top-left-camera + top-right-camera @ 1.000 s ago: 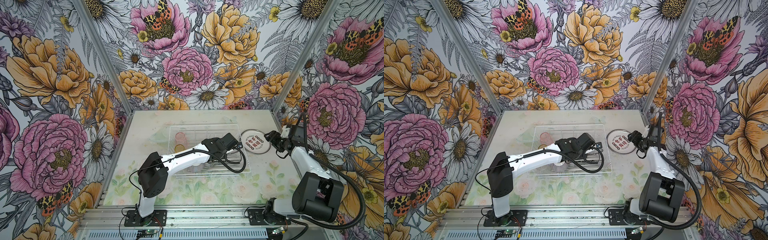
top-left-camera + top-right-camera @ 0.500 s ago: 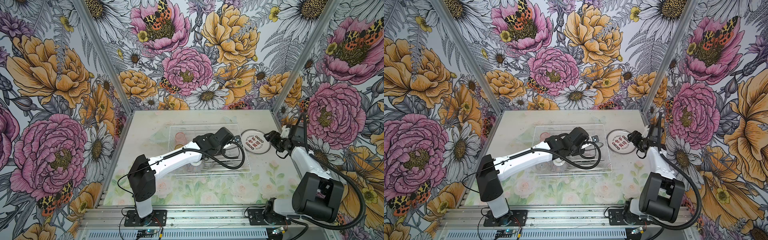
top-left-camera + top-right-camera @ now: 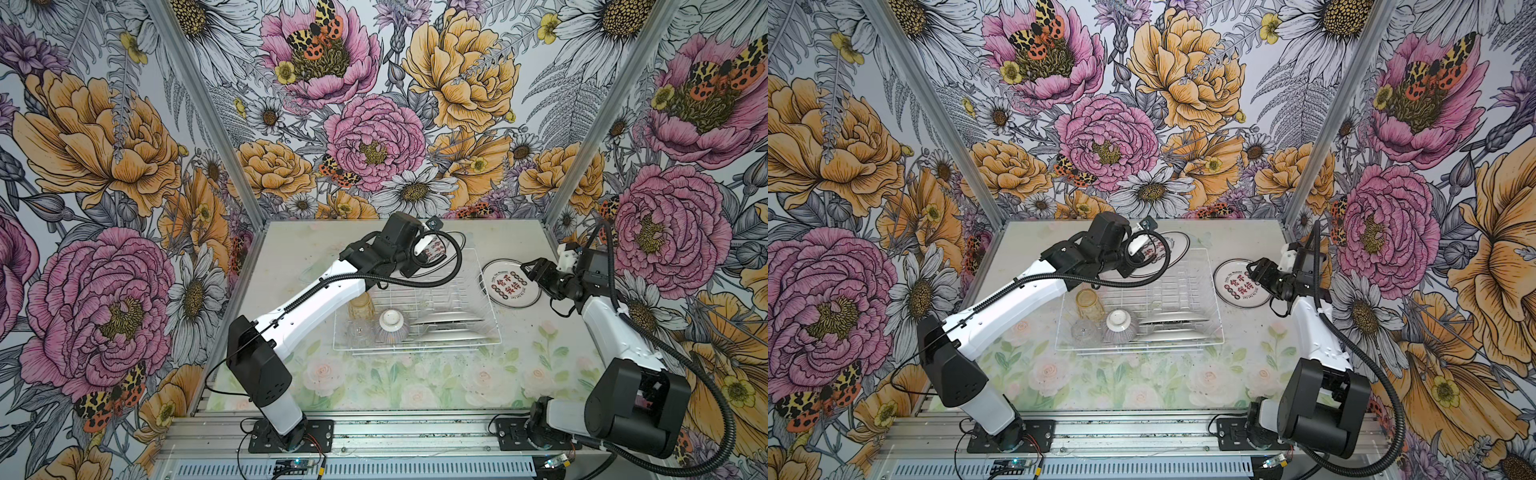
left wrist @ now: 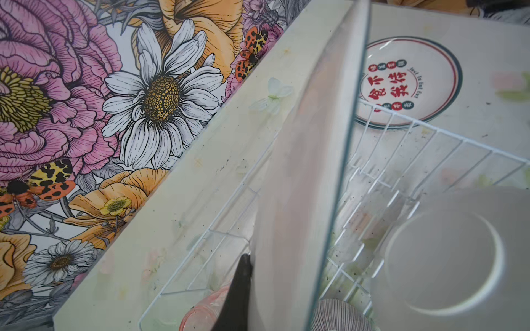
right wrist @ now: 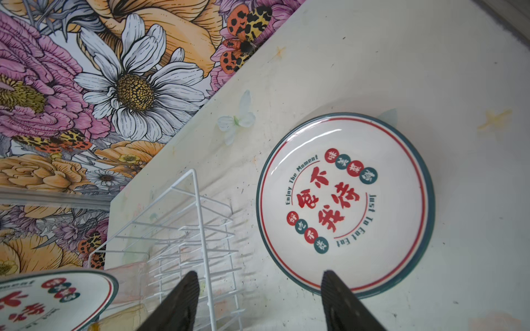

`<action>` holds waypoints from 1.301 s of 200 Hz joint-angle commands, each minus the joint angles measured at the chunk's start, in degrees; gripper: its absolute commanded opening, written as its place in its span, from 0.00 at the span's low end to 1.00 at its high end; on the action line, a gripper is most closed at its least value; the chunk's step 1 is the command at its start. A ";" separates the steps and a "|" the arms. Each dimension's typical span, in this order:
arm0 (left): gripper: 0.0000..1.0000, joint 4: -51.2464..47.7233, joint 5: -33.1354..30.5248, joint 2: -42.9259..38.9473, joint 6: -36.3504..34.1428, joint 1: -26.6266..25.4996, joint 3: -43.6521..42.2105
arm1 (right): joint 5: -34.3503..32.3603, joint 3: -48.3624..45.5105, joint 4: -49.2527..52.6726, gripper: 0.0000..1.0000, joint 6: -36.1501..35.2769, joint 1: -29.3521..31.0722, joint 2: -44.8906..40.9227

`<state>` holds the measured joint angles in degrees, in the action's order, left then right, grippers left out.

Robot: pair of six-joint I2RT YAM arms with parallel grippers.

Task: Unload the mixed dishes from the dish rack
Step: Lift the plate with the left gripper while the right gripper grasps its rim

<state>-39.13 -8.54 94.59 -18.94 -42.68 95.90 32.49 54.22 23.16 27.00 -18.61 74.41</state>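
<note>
The left gripper (image 3: 417, 254) is clamped on the rim of a printed plate (image 3: 436, 248) and holds it tilted in the air over the far side of the white wire dish rack (image 3: 415, 354). In the left wrist view this plate (image 4: 301, 172) runs nearly edge-on through the frame, with one dark finger (image 4: 240, 286) pressed against its pale underside. The right gripper (image 3: 535, 270) hovers with its jaws well apart at the edge of a second plate (image 3: 509, 284), which lies face up on the table (image 3: 374, 386) just right of the rack. In the right wrist view one fingertip (image 5: 339, 298) overlaps that plate's teal rim, but whether it touches cannot be told. Inside the rack, toward its front left, an amber tumbler (image 3: 360, 305) and a clear tumbler (image 3: 359, 331) sit just beside a ribbed bowl (image 3: 392, 326) turned foot up. Two more plates (image 3: 449, 319) stand on edge to the bowl's right. A blurred pink tumbler (image 4: 205, 312) shows low in the rack in the left wrist view.
</note>
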 commanded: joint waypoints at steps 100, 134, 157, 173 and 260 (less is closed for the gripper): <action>0.00 33.21 43.62 -3.07 41.60 14.08 -7.46 | 19.00 5.27 -8.58 0.67 -0.08 10.48 -5.88; 0.00 40.78 48.91 -0.52 49.39 14.64 -8.77 | 20.71 3.06 -19.04 0.67 5.39 13.03 -6.64; 0.00 45.14 51.08 1.22 53.55 14.69 -9.15 | 22.05 -0.33 -33.56 0.67 15.13 13.53 -5.55; 0.00 45.51 51.43 2.17 54.37 14.37 -8.73 | 22.22 -0.68 -38.16 0.66 18.04 14.40 -4.27; 0.00 49.07 53.64 5.37 58.04 13.44 -7.95 | 21.12 1.86 -39.79 0.64 18.69 17.88 -1.79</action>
<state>4.03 42.13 98.96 36.82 -28.38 86.96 53.69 54.17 -13.63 44.88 -1.39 71.33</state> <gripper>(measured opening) 0.097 0.651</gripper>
